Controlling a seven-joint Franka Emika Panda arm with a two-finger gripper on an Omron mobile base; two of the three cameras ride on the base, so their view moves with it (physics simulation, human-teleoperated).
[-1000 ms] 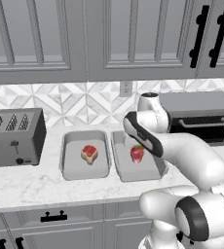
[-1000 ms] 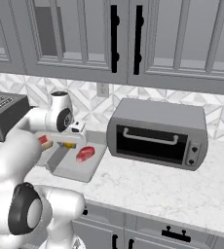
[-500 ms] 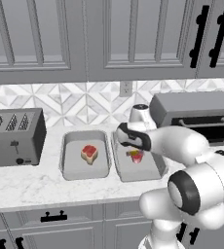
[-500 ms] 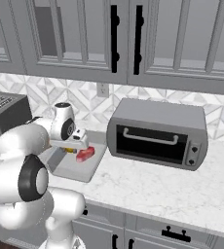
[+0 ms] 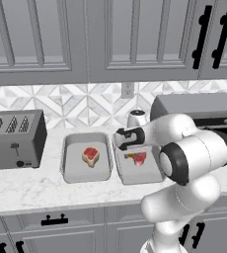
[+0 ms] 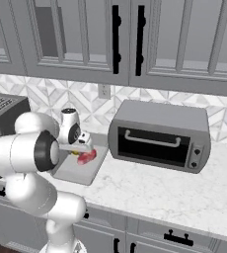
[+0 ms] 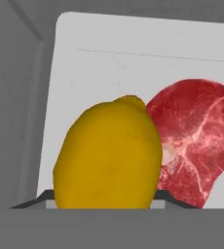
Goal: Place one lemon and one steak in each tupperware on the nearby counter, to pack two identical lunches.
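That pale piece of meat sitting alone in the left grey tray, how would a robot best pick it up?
Probably from straight above. The steak lies flat near the middle of the left tupperware, away from the raised rim, so a side approach would meet the walls. Its two fingers should close across the narrower width, at the tan edges. The end effector now carries a lemon over the other tupperware.

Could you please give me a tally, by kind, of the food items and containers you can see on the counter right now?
Steaks: 2, one in the left tupperware, one in the right tupperware.
Lemons: 1, between the gripper fingers over the right tupperware.
Tupperware: 2.
Total: 5.
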